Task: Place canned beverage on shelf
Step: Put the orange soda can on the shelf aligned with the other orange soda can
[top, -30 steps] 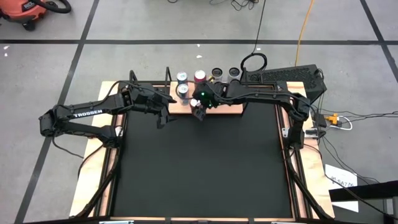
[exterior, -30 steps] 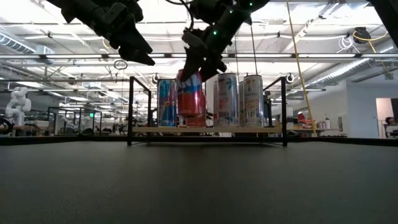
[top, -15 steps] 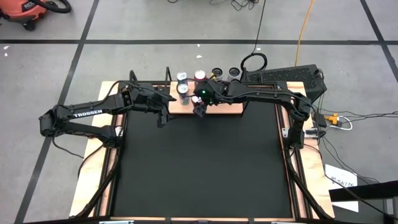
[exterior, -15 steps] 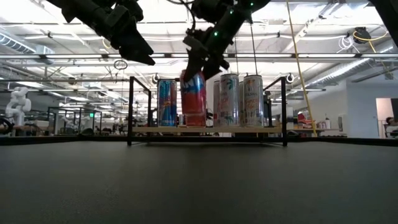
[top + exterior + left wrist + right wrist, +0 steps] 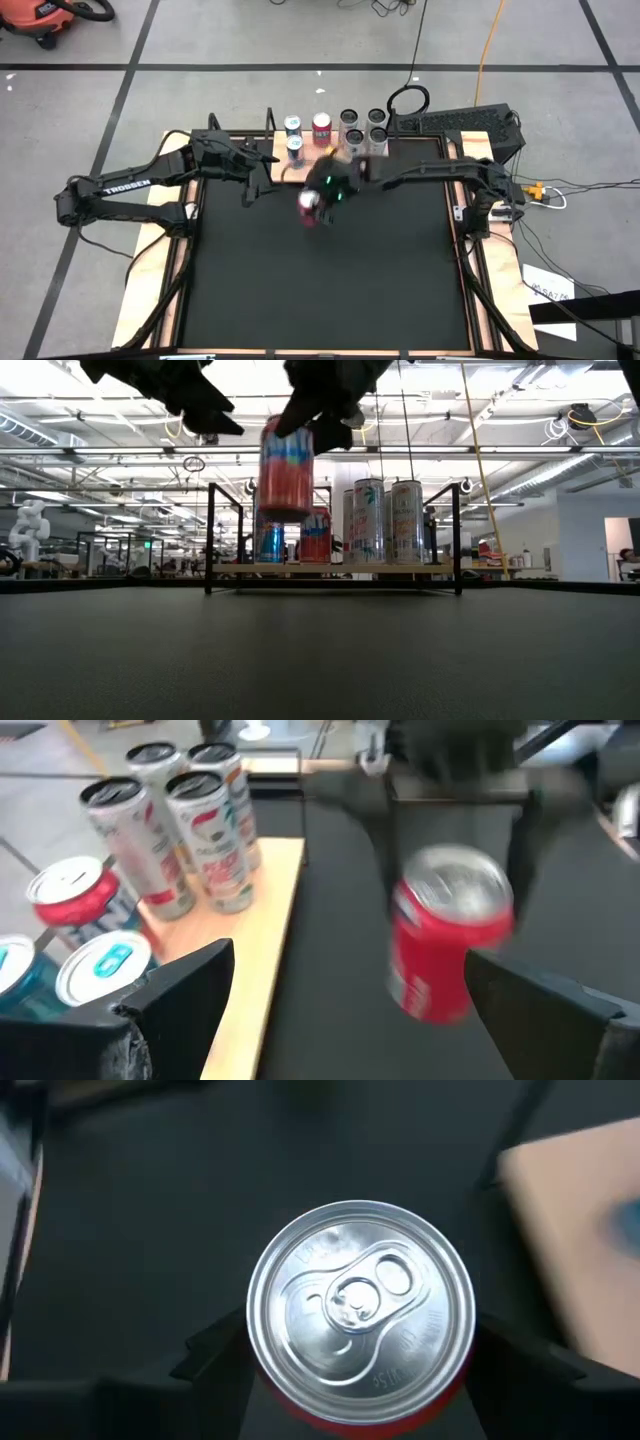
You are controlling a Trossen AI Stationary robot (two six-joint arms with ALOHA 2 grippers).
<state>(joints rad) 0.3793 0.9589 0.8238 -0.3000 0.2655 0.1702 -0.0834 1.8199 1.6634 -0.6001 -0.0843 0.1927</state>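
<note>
A red can (image 5: 287, 465) hangs above the black mat (image 5: 320, 280), in front of the shelf (image 5: 372, 165), with my right gripper (image 5: 313, 200) shut on it. The shelf is a light-wood board at the mat's far edge. On it stand several silver cans (image 5: 364, 128), two blue cans (image 5: 292, 135) and another red can (image 5: 321, 125), all upright. My left gripper (image 5: 252, 193) hovers open just left of the held can, by the shelf's left end, with nothing between its fingers (image 5: 170, 1010). My right gripper pinches the red can's wall just below its top rim (image 5: 262, 1370), one finger (image 5: 215, 1345) on each side. The fingers slant down from the right. The can hangs below them, clear of mat and shelf, nearly upright with its top (image 5: 360, 1305) up.
Black metal brackets (image 5: 210, 535) stand at the shelf's ends. Light-wood strips (image 5: 170, 270) edge the mat. Cables and a dark box (image 5: 470, 125) lie past the far right corner. The mat's near part is bare.
My right gripper has come away from the shelf's front toward the table's near edge and risen, carrying the red can, which now hangs higher and clear over the mat. My left gripper has risen a little and stayed open.
</note>
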